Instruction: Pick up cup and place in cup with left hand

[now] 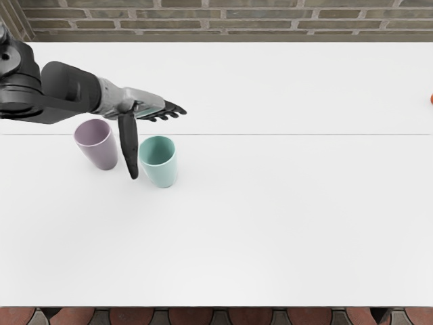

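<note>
Teal cup [166, 177]: on tbl [270, 237], 9 o'clock of ctr; inside btm hard to see.
Purple cup [103, 156]: approx 10 o'clock of teal, apart.
L hand [143, 101]: 12 o'clock of teal; thumb & fingers apart, nothing held; palm hidden.
Orange obj [431, 99]: tbl's 2 o'clock, mostly cut off, ID unclear.
Brick wall [237, 15]: 12 o'clock, top cut off.

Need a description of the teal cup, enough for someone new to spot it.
On the white table, look toward the left side, where the robot's left hand reaches in. Just below that hand in the picture stands a tapered teal cup. The other cup, purple, is further left, across the downward-pointing thumb.
</note>
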